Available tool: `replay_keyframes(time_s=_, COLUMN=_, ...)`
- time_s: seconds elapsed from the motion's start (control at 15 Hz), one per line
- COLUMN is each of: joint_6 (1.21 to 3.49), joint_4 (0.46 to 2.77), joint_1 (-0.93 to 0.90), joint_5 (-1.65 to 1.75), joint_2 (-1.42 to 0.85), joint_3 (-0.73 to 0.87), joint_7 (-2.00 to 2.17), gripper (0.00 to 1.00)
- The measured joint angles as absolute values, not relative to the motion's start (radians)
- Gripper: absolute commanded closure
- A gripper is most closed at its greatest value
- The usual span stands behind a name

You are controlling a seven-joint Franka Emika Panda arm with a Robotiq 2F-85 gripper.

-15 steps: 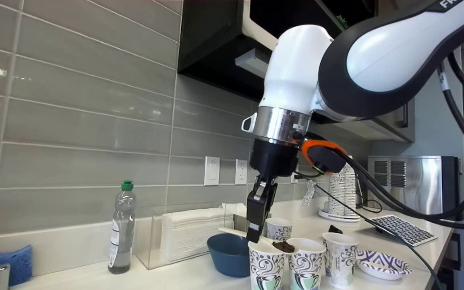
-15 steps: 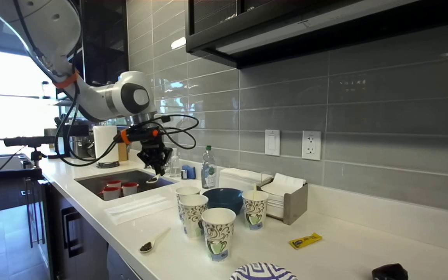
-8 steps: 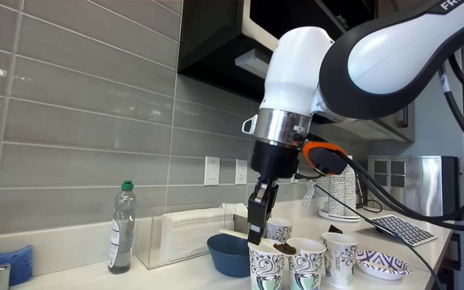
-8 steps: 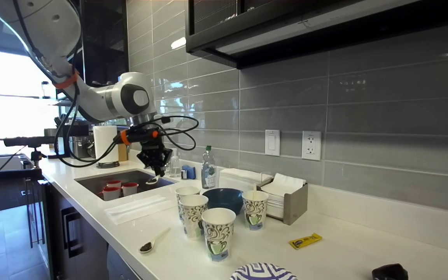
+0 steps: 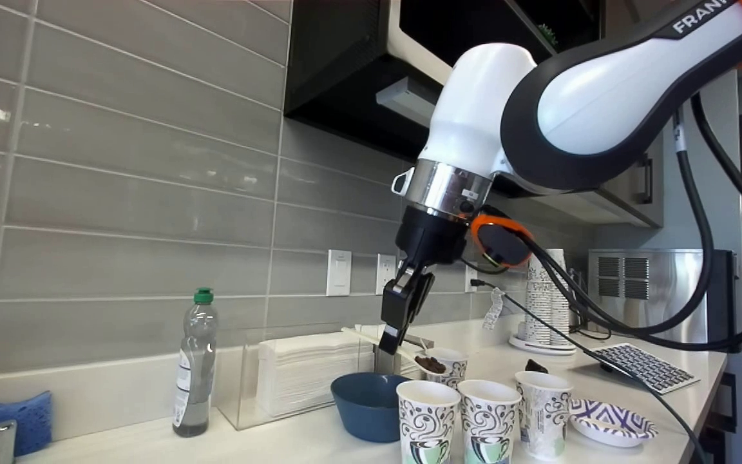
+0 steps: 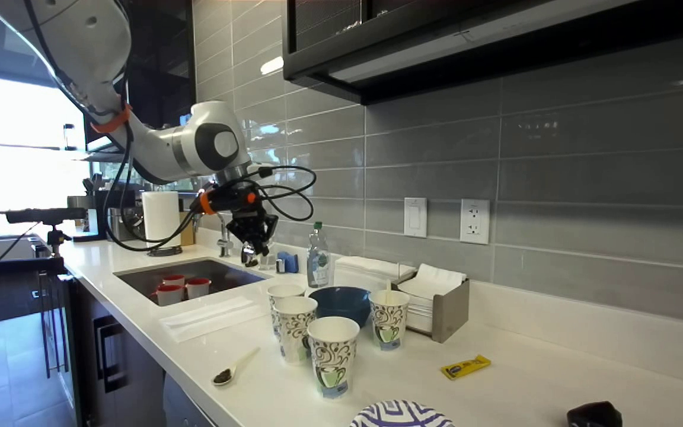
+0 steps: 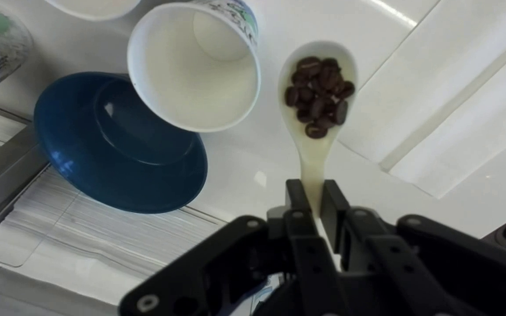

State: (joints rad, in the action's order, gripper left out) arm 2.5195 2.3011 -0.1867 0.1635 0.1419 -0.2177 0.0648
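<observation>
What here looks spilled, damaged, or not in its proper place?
No spill or damage shows. Mildly odd: a loose spoon with dark contents lies near the edge of the counter, perhaps easily knocked, apart from the upright cups, while the held spoon, between the jaws, carries beans.

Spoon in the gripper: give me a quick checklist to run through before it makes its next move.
1. Hold: the gripper is shut on the spoon by its handle; ok.
2. Load: the brown beans lie within the spoon's rim in the wrist view; ok.
3. Level: in an exterior view the spoon appears to slope down toward its loaded end; not ok if spilling matters.
4. Side gap: the wrist view shows the spoon apart from the nearest cup; ok.
5. Cups standing: all four paper cups look upright in both exterior views; ok.
6. Grip firmness: no view shows how hard the handle is pressed; cannot tell.
</observation>
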Motion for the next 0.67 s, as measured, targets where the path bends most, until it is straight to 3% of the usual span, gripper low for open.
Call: replay_keyframes(time_s=0.67, joint_6=2.689, joint_4=2.312, joint_1=-0.155, joint_5=0.185, joint_2=0.105, joint_3=-0.171, joint_7=0.052, gripper=0.97)
